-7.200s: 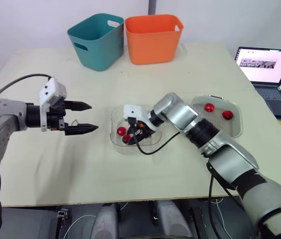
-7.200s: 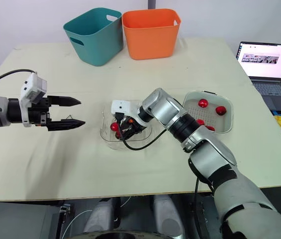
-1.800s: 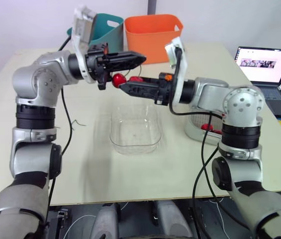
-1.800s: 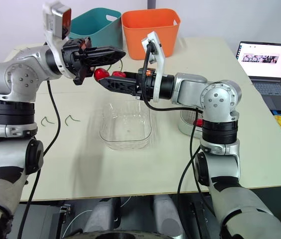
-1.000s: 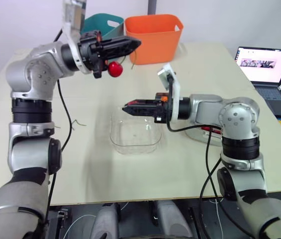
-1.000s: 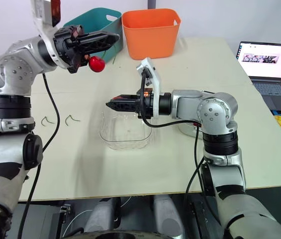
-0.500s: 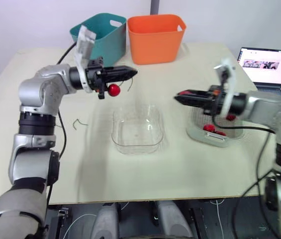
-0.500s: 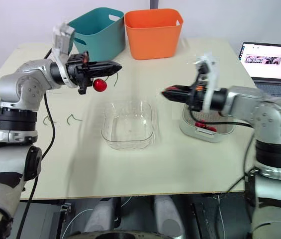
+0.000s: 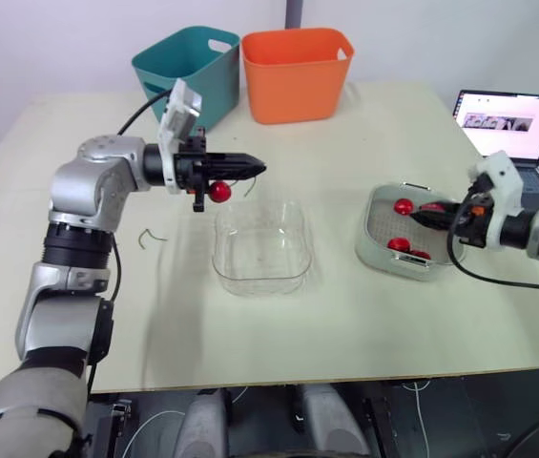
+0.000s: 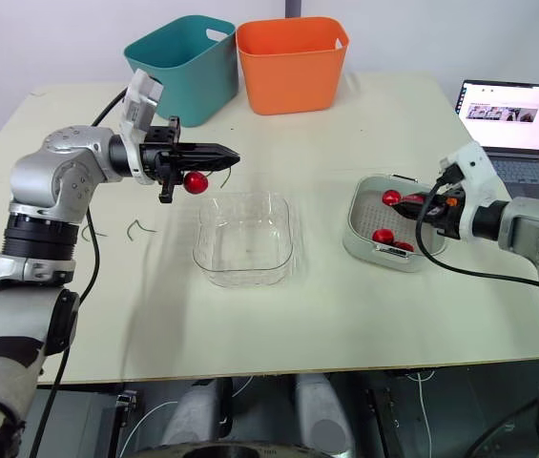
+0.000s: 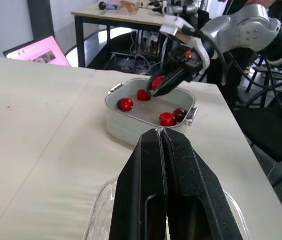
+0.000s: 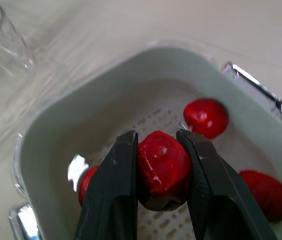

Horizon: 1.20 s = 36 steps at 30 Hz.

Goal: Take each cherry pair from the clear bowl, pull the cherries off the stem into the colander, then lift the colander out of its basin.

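Right gripper (image 12: pixel 158 137) with cherry (image 12: pixel 161 165) now over colander (image 12: pixel 131 95)

Glossy red held cherry (image 12: pixel 161 165) between black jaws of right gripper (image 12: pixel 156 136). Red hanging cherry (image 9: pixel 218 192) under black left gripper (image 9: pixel 258 169). Pale grey-green colander (image 9: pixel 388 263), floor dotted with holes. Colourless clear bowl (image 9: pixel 259 286). Cream worktop (image 9: pixel 345 324). 2 bins: teal bin (image 9: pixel 188 86), orange bin (image 9: pixel 298 81).

Light: bright and even, falling from overhead.
Shadows: soft and pale on the counter (image 9: pixel 364 334), lying close beneath the clear bowl (image 9: pixel 260 246) and the basin (image 9: pixel 372 256).
Glare: white glints on the cherry (image 12: pixel 161 165) in the right claw (image 12: pixel 156 138), and on the bowl's rim.
Brightest spot: the laptop screen (image 9: pixel 507 124).
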Tool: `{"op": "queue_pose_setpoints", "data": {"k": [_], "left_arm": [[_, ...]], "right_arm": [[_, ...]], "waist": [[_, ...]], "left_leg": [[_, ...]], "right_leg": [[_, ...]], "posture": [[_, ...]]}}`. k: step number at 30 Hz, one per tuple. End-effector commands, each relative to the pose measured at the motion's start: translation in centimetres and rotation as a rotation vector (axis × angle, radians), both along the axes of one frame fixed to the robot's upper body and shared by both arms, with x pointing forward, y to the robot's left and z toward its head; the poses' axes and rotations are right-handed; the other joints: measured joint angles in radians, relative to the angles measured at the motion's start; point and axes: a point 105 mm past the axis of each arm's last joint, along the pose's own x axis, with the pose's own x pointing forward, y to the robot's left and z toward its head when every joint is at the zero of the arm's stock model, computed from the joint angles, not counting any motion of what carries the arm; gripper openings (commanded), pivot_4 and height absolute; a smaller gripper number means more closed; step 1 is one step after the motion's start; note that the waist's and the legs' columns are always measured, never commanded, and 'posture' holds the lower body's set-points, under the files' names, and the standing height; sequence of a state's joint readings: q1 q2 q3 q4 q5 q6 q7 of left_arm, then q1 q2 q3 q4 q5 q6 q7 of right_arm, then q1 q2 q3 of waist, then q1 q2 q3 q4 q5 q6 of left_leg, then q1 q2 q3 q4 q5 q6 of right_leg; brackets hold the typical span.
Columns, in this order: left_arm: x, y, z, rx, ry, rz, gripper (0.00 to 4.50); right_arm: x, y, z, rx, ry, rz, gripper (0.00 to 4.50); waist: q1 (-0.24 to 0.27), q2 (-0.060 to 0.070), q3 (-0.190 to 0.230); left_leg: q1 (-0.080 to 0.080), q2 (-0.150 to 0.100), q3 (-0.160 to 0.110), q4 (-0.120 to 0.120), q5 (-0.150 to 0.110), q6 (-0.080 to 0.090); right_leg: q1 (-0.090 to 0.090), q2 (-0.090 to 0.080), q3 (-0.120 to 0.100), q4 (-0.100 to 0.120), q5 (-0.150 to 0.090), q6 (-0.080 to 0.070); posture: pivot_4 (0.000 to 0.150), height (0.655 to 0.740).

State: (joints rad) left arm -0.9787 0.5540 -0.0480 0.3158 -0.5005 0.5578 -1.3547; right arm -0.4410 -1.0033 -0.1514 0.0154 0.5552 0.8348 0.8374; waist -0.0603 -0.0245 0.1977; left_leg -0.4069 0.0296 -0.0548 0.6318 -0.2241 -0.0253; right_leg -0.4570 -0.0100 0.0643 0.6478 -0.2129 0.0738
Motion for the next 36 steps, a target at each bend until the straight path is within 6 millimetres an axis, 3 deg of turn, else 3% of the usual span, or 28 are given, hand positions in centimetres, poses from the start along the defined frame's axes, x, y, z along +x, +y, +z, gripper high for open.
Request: {"op": "queue_pose_setpoints", "data": {"k": [1, 3, 4, 12, 13, 16, 18, 19, 21, 23, 28, 36], "left_arm": [[-0.3, 0.2, 1.0, 0.001, -0.048, -0.006, 0.00], [-0.3, 0.2, 1.1, 0.003, -0.049, -0.004, 0.00], [-0.3, 0.2, 1.1, 0.004, -0.049, -0.002, 0.00], [-0.2, 0.4, 1.1, 0.004, -0.053, 0.010, 0.00], [-0.2, 0.5, 1.2, 0.004, -0.053, 0.012, 0.00], [-0.1, 0.7, 1.6, -0.007, -0.058, 0.019, 0.00], [-0.1, 0.8, 2.4, -0.028, -0.062, 0.021, 0.00], [-0.1, 0.8, 2.8, -0.037, -0.066, 0.019, 0.00], [-0.5, 0.9, 4.3, -0.074, -0.071, 0.006, 0.00], [-1.0, 0.9, 5.3, -0.100, -0.074, -0.010, 0.00], [-1.8, 0.7, 6.6, -0.125, -0.076, -0.033, 0.00], [-2.4, 0.6, 6.4, -0.134, -0.057, -0.039, 0.00]], "right_arm": [[0.2, -0.7, 0.5, -0.038, -0.036, -0.010, 0.97], [0.3, -0.8, 0.5, -0.036, -0.037, -0.015, 0.97], [0.3, -0.8, 0.5, -0.034, -0.037, -0.014, 1.66], [0.5, -0.8, 2.0, 0.016, -0.060, -0.016, 4.38], [0.6, -0.8, 2.4, 0.031, -0.066, -0.017, 4.48], [0.7, 0.2, 4.3, 0.115, -0.094, 0.016, 4.48], [0.7, 2.1, 6.4, 0.209, -0.123, 0.086, 4.48], [0.8, 3.1, 7.2, 0.247, -0.137, 0.115, 4.48], [0.7, 7.0, 8.4, 0.339, -0.132, 0.248, 4.48], [0.2, 10.3, 8.5, 0.400, -0.092, 0.378, 4.48], [0.0, 15.8, 7.4, 0.475, -0.011, 0.545, 4.48], [0.0, 20.4, 7.9, 0.537, -0.023, 0.669, 4.48]], "waist": [[0.000, 0.000, 0.000], [0.000, 0.000, 0.000], [0.000, 0.000, 0.000], [0.000, 0.000, 0.000], [-0.001, 0.000, 0.000], [-0.002, 0.000, 0.000], [-0.006, 0.000, 0.000], [-0.008, 0.000, 0.000], [-0.013, 0.000, 0.000], [-0.011, 0.000, 0.000], [-0.005, 0.000, 0.000], [-0.007, 0.000, 0.000]], "left_leg": [[0.000, 0.000, 0.000, 0.000, 0.000, 0.000], [0.000, 0.000, 0.000, 0.000, 0.000, 0.000], [0.000, 0.000, 0.000, 0.000, 0.000, 0.000], [0.000, 0.000, 0.000, 0.000, 0.000, 0.000], [0.000, 0.000, 0.000, 0.000, 0.000, 0.000], [0.000, 0.000, 0.000, 0.000, 0.000, 0.000], [0.000, 0.000, 0.000, 0.000, 0.000, 0.000], [0.000, 0.000, 0.000, 0.000, 0.000, 0.000], [0.001, 0.000, 0.000, 0.000, 0.000, 0.000], [0.001, 0.001, -0.001, 0.000, 0.000, 0.000], [0.000, 0.000, -0.001, 0.000, 0.000, 0.000], [-0.001, 0.000, -0.002, 0.001, 0.000, 0.000]], "right_leg": [[0.000, 0.000, 0.000, 0.000, 0.000, 0.000], [0.000, 0.000, 0.000, 0.000, 0.000, 0.000], [0.000, 0.000, 0.000, 0.000, 0.000, 0.000], [0.000, 0.000, 0.000, 0.000, 0.000, 0.000], [0.000, 0.000, 0.000, 0.000, 0.000, 0.000], [0.000, 0.000, 0.000, 0.000, 0.000, 0.000], [0.000, 0.000, 0.000, 0.000, 0.000, 0.000], [0.000, 0.000, 0.000, 0.001, 0.001, -0.001], [0.000, 0.000, 0.000, 0.001, 0.001, -0.002], [0.000, 0.001, 0.000, 0.001, 0.001, -0.002], [0.001, 0.000, -0.001, 0.001, 0.002, -0.002], [0.000, 0.000, -0.001, 0.001, 0.002, -0.003]], "posture": [[0.150, 0.7400], [0.150, 0.7400], [0.150, 0.7400], [0.150, 0.7400], [0.150, 0.7400], [0.150, 0.7400], [0.150, 0.7400], [0.150, 0.7400], [0.150, 0.7400], [0.150, 0.7400], [0.150, 0.7400], [0.150, 0.7400]]}}
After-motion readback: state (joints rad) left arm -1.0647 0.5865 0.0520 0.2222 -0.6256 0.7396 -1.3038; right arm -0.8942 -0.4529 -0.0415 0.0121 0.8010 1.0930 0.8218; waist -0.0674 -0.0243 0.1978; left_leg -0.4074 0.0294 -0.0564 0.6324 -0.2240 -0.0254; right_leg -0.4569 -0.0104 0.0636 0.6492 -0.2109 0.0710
